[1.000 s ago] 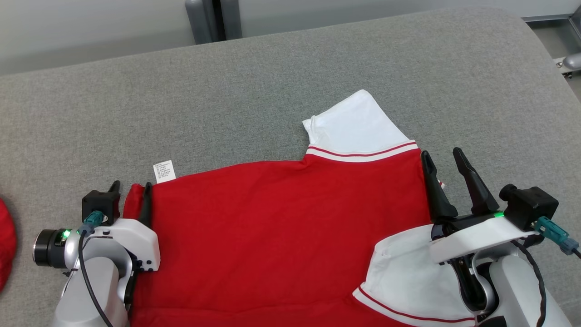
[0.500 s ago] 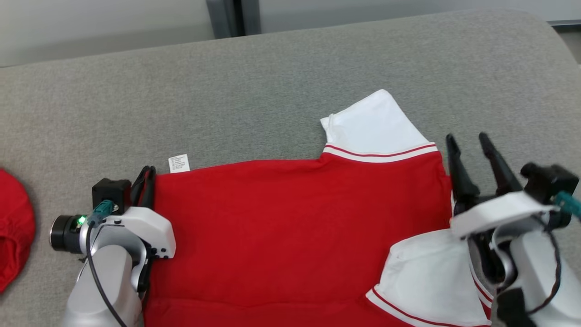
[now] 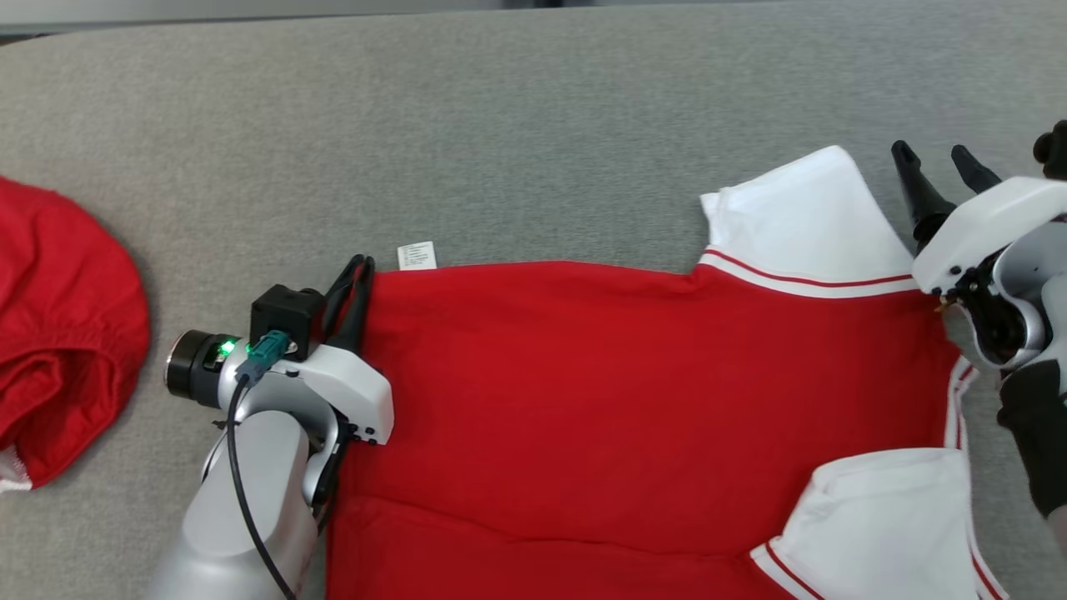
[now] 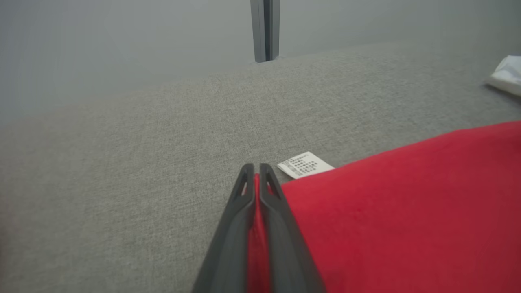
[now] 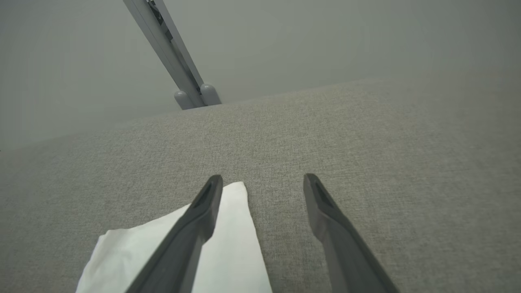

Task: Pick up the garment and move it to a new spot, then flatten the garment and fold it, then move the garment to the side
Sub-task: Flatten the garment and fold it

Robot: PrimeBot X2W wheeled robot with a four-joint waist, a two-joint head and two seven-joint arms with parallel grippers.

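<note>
at garment edge, left end effector pinching it, right end effector spread, sleeve cropped

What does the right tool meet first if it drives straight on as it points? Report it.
Likely just the grey cushion: the open right tool points across bare fabric. A corner of the white sleeve lies under one finger, not ahead. Depth is unclear.

You'll find one printed item: a small white care label, sticking out from the far edge of the red garment near its left corner, lying flat on the grey surface. Several rows of tiny dark print on it. Too small for you to read any word.
</note>
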